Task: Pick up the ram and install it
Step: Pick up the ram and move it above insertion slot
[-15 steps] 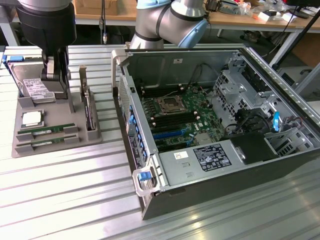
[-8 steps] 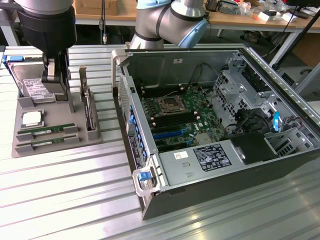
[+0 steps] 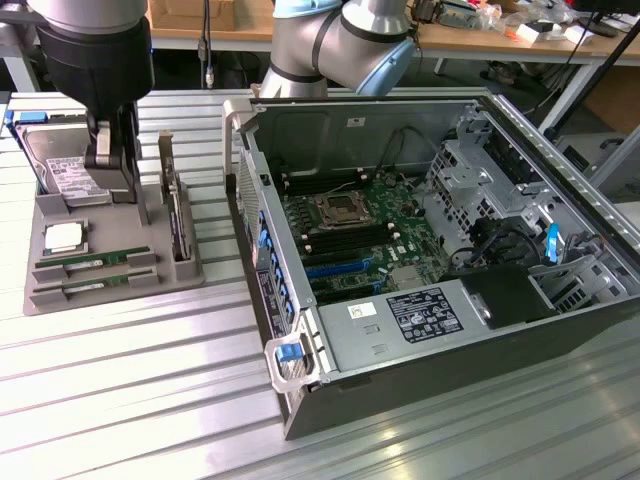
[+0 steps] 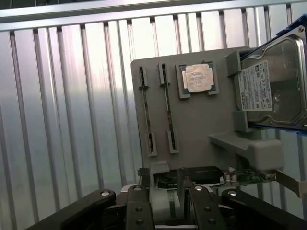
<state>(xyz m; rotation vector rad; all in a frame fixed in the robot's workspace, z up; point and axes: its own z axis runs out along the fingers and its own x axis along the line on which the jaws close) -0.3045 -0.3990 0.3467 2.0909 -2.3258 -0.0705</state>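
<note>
Two ram sticks, thin and green, lie edge-up in slots at the front of a grey holder tray [image 3: 120, 290]: one ram [image 3: 92, 262] behind, the other ram [image 3: 88, 286] in front. From the wrist they show as two dark strips, one ram [image 4: 144, 110] beside the other ram [image 4: 166, 108]. My gripper [image 3: 115, 172] hangs over the tray's back half, above the rams and apart from them. It is open, with its black fingers [image 4: 140, 208] spread and nothing between them.
The tray also carries a silver CPU chip [image 3: 62, 238], a hard drive [image 3: 65, 172] and an upright card [image 3: 178, 215]. An open computer case [image 3: 300, 390] lies at the exterior view's right, its motherboard [image 3: 350, 235] exposed. All stand on a ribbed metal table [image 3: 130, 380].
</note>
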